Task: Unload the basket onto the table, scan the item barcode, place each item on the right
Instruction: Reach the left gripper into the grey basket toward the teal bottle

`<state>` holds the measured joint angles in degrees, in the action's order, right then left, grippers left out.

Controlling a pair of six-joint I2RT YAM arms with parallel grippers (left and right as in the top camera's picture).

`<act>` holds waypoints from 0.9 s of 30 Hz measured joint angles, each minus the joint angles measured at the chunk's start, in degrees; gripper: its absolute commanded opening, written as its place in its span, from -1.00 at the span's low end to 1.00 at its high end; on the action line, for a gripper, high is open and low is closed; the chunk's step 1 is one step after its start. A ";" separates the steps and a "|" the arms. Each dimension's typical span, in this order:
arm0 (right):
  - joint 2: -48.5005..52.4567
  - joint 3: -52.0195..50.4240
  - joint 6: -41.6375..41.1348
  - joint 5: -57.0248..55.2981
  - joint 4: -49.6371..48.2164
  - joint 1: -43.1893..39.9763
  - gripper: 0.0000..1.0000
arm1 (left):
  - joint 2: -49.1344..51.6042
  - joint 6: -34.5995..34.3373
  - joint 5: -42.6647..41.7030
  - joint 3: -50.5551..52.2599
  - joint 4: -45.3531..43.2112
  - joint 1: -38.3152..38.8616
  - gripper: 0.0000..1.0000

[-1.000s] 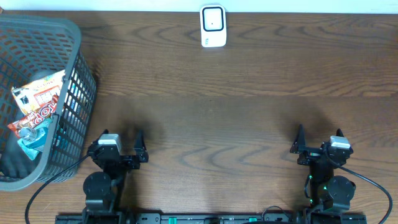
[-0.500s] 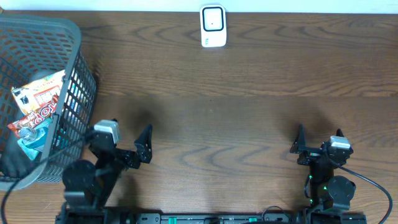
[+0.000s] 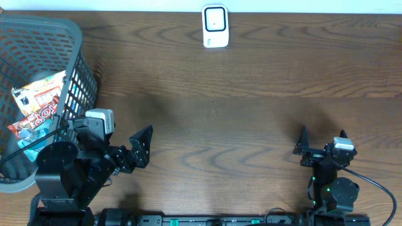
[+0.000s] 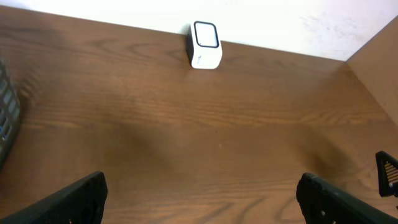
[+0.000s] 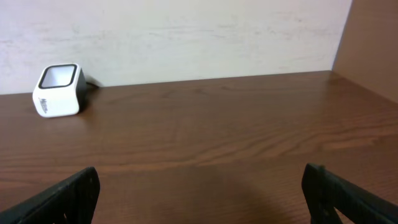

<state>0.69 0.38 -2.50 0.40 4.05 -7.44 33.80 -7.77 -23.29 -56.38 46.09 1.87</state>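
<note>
Hanging loose here: my left gripper (image 4: 208,202) and right gripper (image 3: 322,141) are both spread wide, holding nothing, low in frame. The item (image 3: 39,97), a crinkly glossy packet, sits in the grey mesh basket (image 3: 80,59) at left, so I'd guess left reaches first. The boxy white scanner (image 3: 215,26) stands top centre on the grainy wood table (image 3: 251,107).

scanner (image 5: 58,91) – top centre, by wall | right gripper (image 5: 199,186) – fingers spread, empty

Basket (image 3: 80,88) cut off; snack packet (image 3: 32,119) partly hidden.
</note>
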 measured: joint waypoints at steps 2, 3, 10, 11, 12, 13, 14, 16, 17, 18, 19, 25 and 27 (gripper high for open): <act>0.00 0.00 0.00 0.00 0.00 0.00 0.98 | 0.37 -0.39 -0.15 0.00 0.07 0.00 0.95; 0.00 0.00 0.00 0.00 0.00 0.00 0.99 | 0.61 -1.05 -0.22 0.00 0.17 0.00 0.95; 0.00 0.00 0.00 0.00 0.00 0.00 0.99 | 3.87 -3.43 -0.39 0.00 0.28 0.00 0.96; 0.00 0.00 0.00 0.00 0.00 0.00 0.98 | 4.72 -3.63 -0.39 -0.02 0.35 0.00 0.96; 0.00 0.00 0.00 0.00 0.00 0.00 0.98 | 5.84 -3.89 -0.39 -0.07 0.48 0.00 0.96; 0.00 0.00 0.00 0.00 0.00 0.00 0.99 | 6.82 -4.04 -0.37 -0.22 0.76 0.00 0.96; 0.00 0.00 0.00 0.00 0.00 0.00 0.99 | 8.20 -4.09 -0.35 -0.74 1.42 0.00 0.96; 0.00 0.00 0.00 0.00 0.00 0.00 0.99 | 10.62 -4.24 -0.15 -2.36 2.75 0.00 0.96; 0.00 0.00 0.00 0.00 0.00 0.00 0.99 | 12.17 -4.26 0.20 -3.76 3.69 0.00 0.96; 0.00 0.00 0.00 0.00 -0.02 0.00 0.98 | 13.51 -4.26 0.70 -5.22 4.44 0.00 0.96; 0.00 0.00 0.00 0.00 -0.02 0.00 0.98 | 14.58 -4.26 1.03 -6.58 5.05 0.00 0.96; 0.00 0.00 0.00 0.00 0.00 0.00 0.99 | 20.31 -4.31 4.46 -18.71 7.80 0.00 0.96; -0.02 0.00 0.00 0.00 0.02 0.00 0.99 | 21.59 -4.31 6.08 -22.51 7.69 0.00 0.96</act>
<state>0.67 0.38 -2.50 0.40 4.08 -7.44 55.40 -12.08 -17.21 -78.89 53.78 1.87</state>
